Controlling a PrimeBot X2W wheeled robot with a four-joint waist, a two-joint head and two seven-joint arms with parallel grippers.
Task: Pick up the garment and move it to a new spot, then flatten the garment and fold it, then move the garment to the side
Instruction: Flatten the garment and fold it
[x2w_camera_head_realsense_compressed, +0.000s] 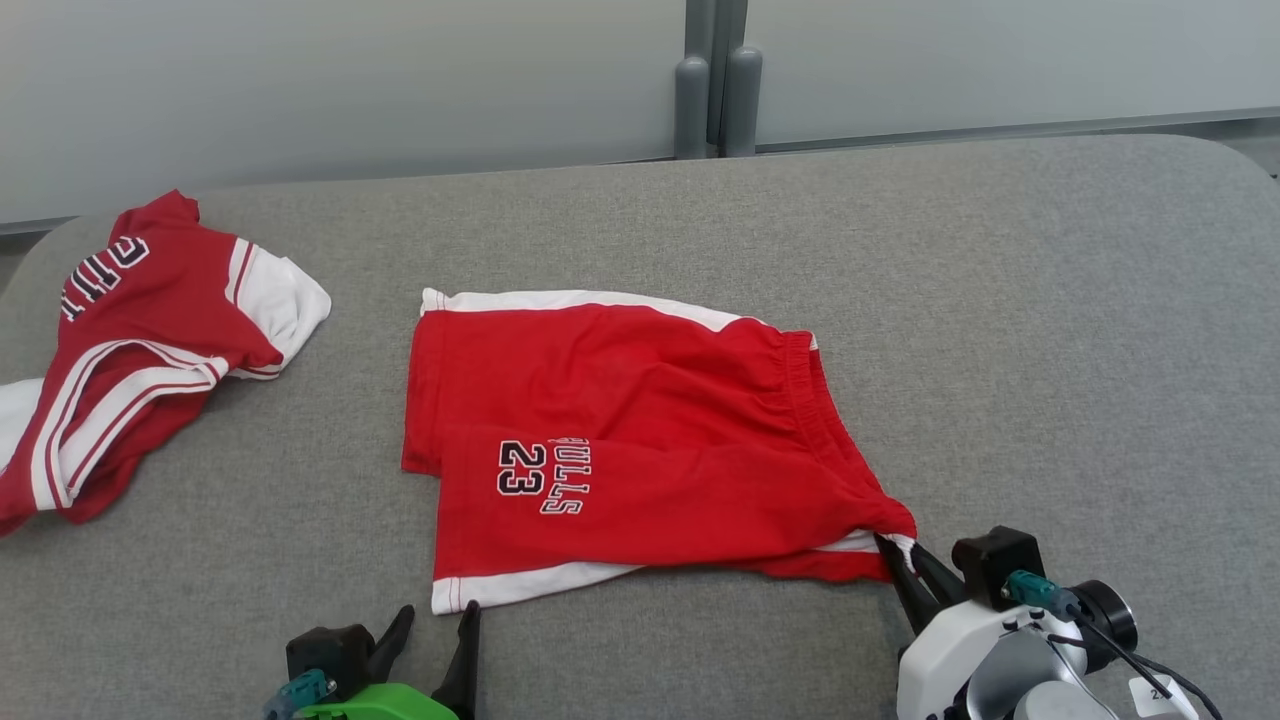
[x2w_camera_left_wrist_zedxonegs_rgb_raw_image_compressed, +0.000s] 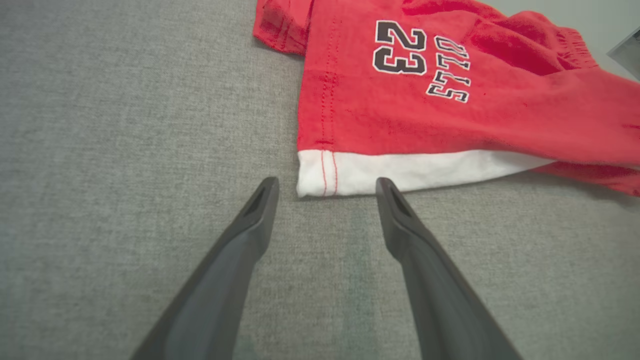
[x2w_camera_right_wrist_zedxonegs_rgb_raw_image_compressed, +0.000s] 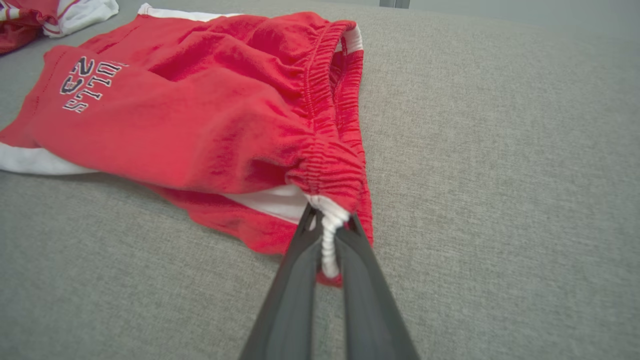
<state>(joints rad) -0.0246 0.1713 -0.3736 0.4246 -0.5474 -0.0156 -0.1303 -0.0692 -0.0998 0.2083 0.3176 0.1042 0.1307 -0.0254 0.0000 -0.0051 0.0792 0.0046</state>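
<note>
While the red shorts (x2w_camera_head_realsense_compressed: 620, 430) lie spread on the grey worktop (x2w_camera_head_realsense_compressed: 1050, 300), we hold their near waistband corner pinched in the right gripper (x2w_camera_head_realsense_compressed: 897, 548), jaws closed on the cloth. Our left gripper (x2w_camera_head_realsense_compressed: 438, 610) stands wide, its tips just beside the white hem (x2w_camera_left_wrist_zedxonegs_rgb_raw_image_compressed: 350, 175). A red jersey (x2w_camera_head_realsense_compressed: 150, 340) lies well apart, at the left.

A crumpled red-and-white jersey (x2w_camera_head_realsense_compressed: 140, 340) is laid on the grey fabric surface (x2w_camera_head_realsense_compressed: 1000, 300); pale wall panels (x2w_camera_head_realsense_compressed: 350, 80) are seen behind.
</note>
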